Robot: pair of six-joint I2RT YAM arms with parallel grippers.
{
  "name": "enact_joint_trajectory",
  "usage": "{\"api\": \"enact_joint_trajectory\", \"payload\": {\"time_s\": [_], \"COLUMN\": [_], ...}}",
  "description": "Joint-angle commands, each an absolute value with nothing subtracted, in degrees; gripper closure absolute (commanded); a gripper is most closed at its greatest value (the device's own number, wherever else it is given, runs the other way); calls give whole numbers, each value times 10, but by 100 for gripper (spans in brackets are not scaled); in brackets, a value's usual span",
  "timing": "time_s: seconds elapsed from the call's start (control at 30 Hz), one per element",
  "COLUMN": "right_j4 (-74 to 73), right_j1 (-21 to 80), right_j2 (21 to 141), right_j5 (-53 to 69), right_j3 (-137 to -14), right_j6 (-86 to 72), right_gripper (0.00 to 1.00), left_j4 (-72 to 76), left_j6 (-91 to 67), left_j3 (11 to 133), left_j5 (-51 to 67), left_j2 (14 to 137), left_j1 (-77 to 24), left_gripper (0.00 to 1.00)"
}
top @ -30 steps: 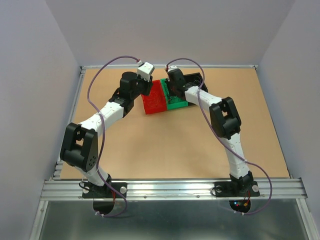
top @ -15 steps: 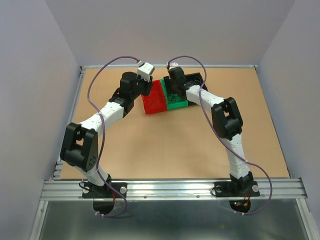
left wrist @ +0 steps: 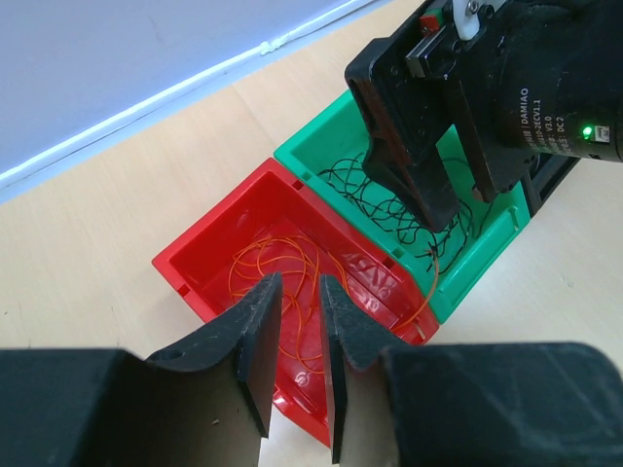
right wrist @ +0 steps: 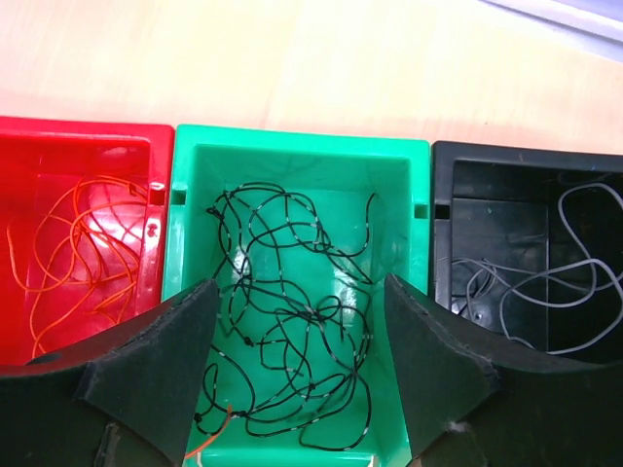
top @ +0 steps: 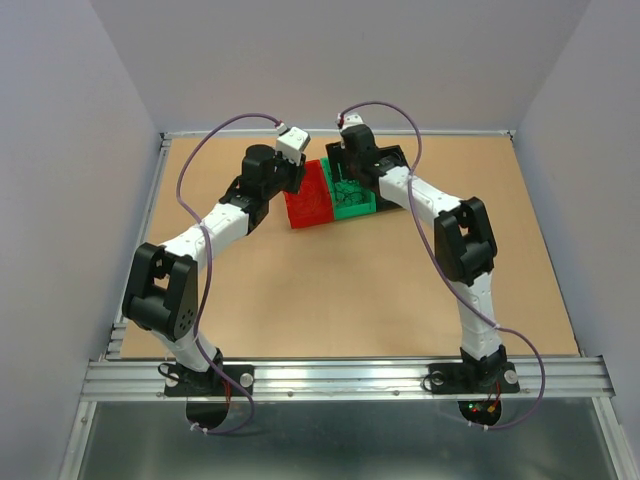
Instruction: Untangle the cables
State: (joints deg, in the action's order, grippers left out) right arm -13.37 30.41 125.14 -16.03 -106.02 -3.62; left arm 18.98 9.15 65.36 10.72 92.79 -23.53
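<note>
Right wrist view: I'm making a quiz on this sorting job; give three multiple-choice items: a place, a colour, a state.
1. Of the red bin, green bin and black bin, the black wires lie in: A. red; B. green; C. black.
2. The black bin's wires are: A. grey; B. orange; C. green.
3. The right gripper is: A. shut on a wire; B. open, empty; C. shut, empty.
B, black loops cover the green floor; A, pale grey strands show against black; B, its fingers stand wide apart.

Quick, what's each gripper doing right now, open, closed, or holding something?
Left gripper: jaws narrowly apart over the red bin, nothing seen held.
Right gripper: open wide over the green bin, empty.
</note>
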Motion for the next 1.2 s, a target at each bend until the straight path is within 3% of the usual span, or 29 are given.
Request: {"api": "enact_joint_trajectory", "payload": {"time_s": [0.0,0.13,0.3,0.4,0.43,0.53,0.87,1.17], "right_j4": [-120,-119,-111,-85,-81,-74,-72,-73], "right_j1": [303,303,303,303,303,303,302,302], "right_j2": [1238,1260,1285,1293,1298,1324,1304,1230], "right_j5": [-147,-133,-106,-74,-72,-87,-114,-141], "right_j3": [-1044,-1042,-1027,-990,-978,-977,-994,-991], "right_j6": [-32,-33,-47,-60,-64,-75,-69,-57], "right_gripper": [28,32,49,69,82,99,96,72], "left_j4": [204,203,203,203,203,202,202,207], "left_j6": [96,96,97,97,98,98,98,95], "left_j3": [667,668,669,668,668,668,668,663], "left_j5": [114,114,114,114,114,116,116,115], "left_j2": [922,922,923,923,923,925,923,916], "left_j1": [-235,-235,-234,-235,-235,-235,-235,-235], "left_gripper": [67,67,67,67,67,67,67,67]}}
